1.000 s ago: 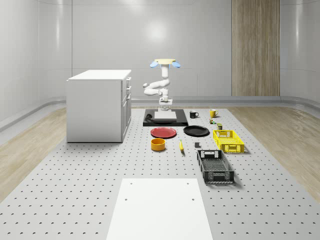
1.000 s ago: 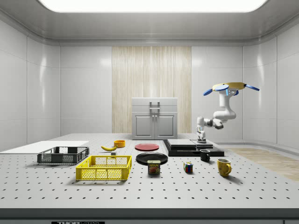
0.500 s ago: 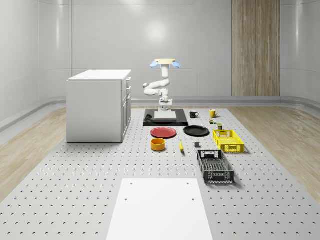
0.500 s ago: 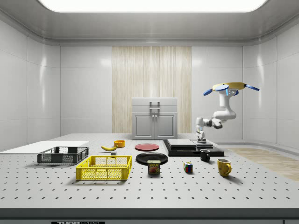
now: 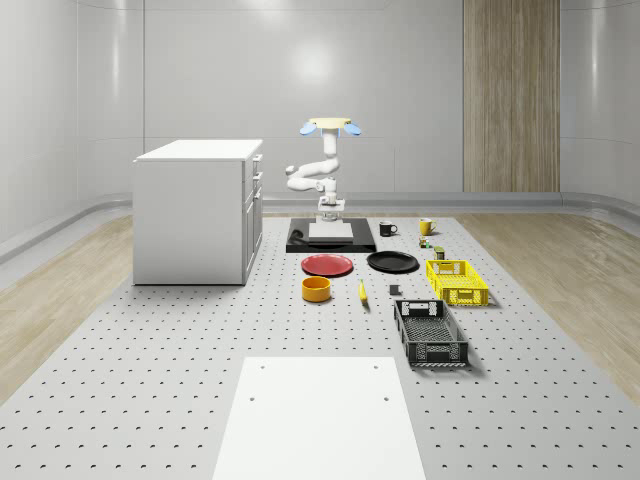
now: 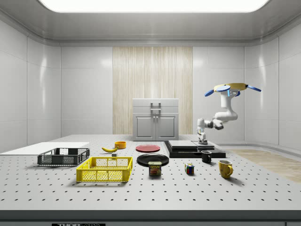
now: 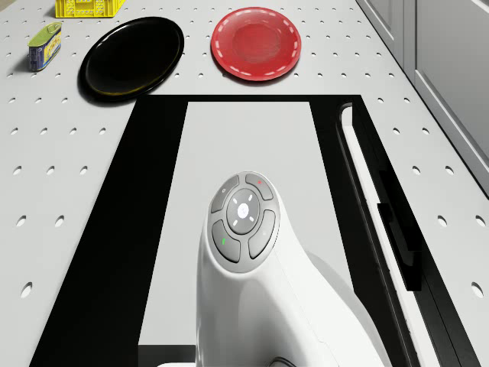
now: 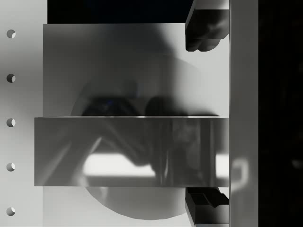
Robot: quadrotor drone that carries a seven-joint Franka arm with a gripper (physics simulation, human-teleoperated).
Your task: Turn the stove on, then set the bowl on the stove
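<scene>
Perforated grey tabletop (image 5: 150, 400), white cabinet beyond the stove's far side. Drone (image 6: 231, 88) hovers over the flat black stove with its pale grey plate (image 5: 331, 236); arm folded down, claw (image 6: 202, 139) just above the plate. Claw opening: cannot tell. Stove's long axis runs toward the round orange bowl (image 5: 316, 289), which sits upright beyond the red plate (image 5: 328, 264), well apart from the claw.
</scene>
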